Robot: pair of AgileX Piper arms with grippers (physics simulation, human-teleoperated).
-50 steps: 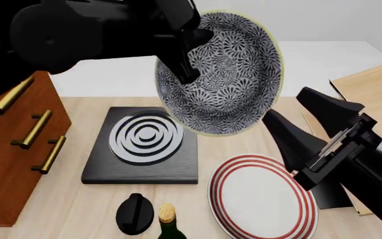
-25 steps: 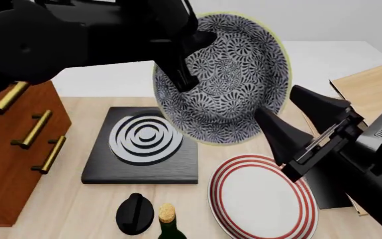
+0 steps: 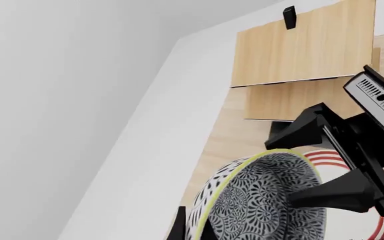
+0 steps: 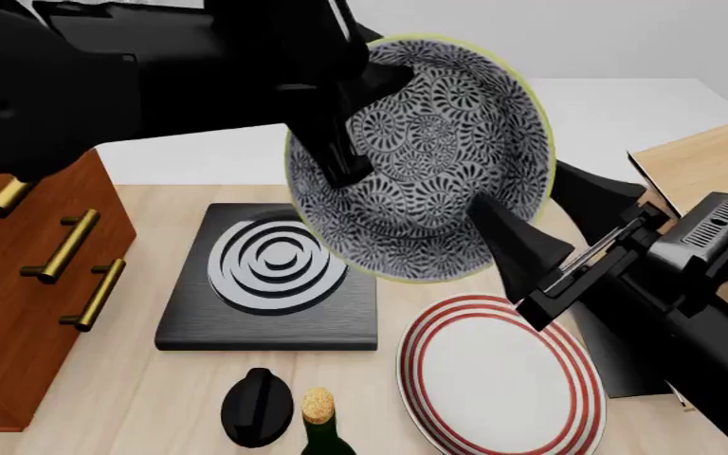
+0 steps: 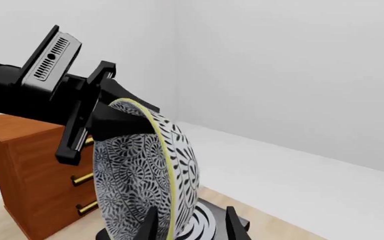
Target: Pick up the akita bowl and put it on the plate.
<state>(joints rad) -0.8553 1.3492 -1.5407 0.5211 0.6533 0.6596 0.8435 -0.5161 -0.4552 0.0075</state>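
Left end effector (image 4: 338, 123) grips the bowl (image 4: 421, 156) aloft at frame center; right end effector (image 4: 548, 232) open astride its rim; plate (image 4: 500, 377) still bare.

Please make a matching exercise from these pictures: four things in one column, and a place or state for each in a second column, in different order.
Things:
1. akita bowl
2. plate
3. right gripper
4. black slab

Places or states:
A. lies on the table, bearing grey rings
B. open, its fingers straddling the bowl's rim
C. held up in the air, tipped on its side
D. lies flat on the table with nothing on it

Pairs: 1-C, 2-D, 3-B, 4-A
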